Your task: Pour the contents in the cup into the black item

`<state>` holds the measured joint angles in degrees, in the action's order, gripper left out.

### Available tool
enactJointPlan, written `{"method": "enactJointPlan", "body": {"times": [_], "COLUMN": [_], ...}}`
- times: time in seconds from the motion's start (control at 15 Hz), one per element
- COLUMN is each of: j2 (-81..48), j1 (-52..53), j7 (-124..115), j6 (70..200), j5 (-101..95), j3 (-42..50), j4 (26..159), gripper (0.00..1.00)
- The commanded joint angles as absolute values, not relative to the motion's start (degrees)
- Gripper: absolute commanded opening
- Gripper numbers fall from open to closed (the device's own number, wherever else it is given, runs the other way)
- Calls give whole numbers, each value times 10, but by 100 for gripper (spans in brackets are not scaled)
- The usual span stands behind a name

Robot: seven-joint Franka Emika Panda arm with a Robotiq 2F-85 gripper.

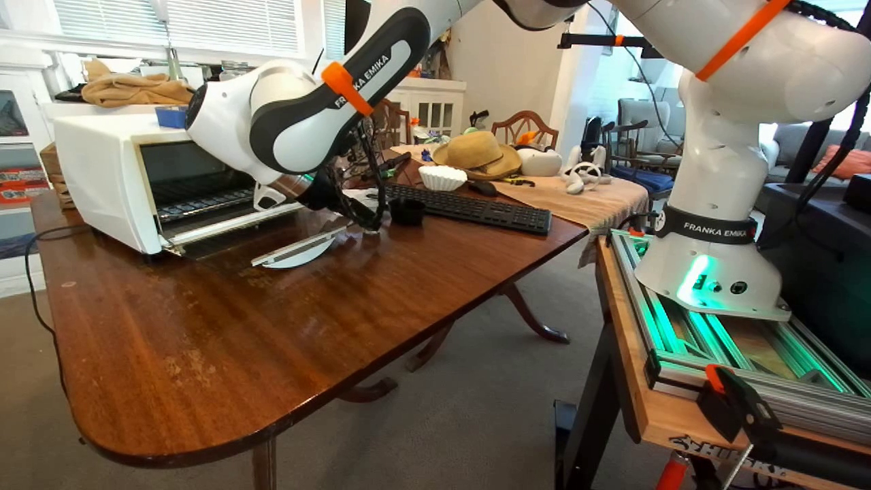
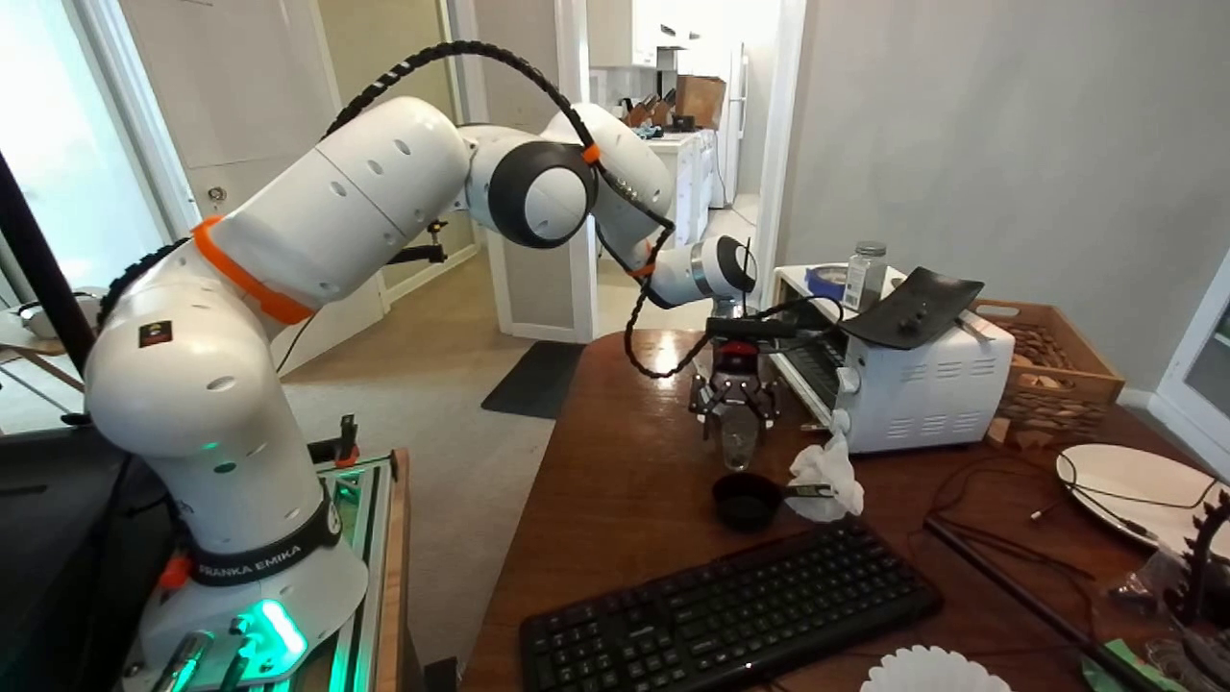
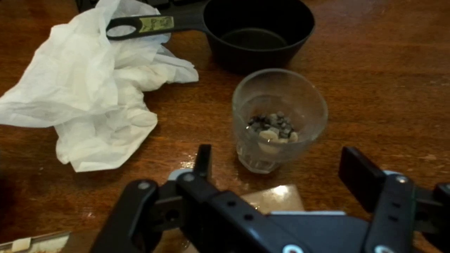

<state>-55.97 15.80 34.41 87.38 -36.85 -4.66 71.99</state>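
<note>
In an exterior view: bright window blinds [image 1: 235, 27] at 11 o'clock, carpet [image 1: 476, 408] at 6 o'clock. In an exterior view: grey wall [image 2: 999, 125], 2 o'clock.

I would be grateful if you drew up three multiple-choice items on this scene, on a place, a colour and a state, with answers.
1. Where is the crumpled white sheet relative to the handle of the black measuring cup?
A. Wound round it
B. Under its end
C. Nowhere near it

2. What colour is the keyboard?
A. White
B. Red
C. Black

3. How does the gripper stand at the glass?
A. Open
B. Shut on its rim
C. Shut beside it

1 B: the handle's end overlaps the sheet in the wrist view.
2 C: it looks black in both exterior views.
3 A: the wrist view shows the jaws apart, gaps either side of the glass.
</note>
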Motion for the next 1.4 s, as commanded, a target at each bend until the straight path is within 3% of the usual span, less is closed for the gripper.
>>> {"method": "enactJointPlan", "body": {"times": [0.0, 0.2, 0.53, 0.67, 0.8, 1.07, 1.13, 1.33], "j2": [-588, -588, -587, -589, -591, -590, -590, -587], "j1": [165, 161, 156, 155, 155, 153, 153, 153], "j7": [358, 352, 346, 346, 346, 346, 346, 343], "j6": [850, 845, 846, 841, 839, 838, 837, 836], "j5": [-380, -377, -370, -369, -368, -369, -369, -368], "j3": [-46, -45, -47, -47, -48, -48, -48, -48], "j4": [680, 679, 692, 688, 686, 687, 687, 692], "gripper": [87, 82, 89, 87, 61, 29, 23, 23]}}
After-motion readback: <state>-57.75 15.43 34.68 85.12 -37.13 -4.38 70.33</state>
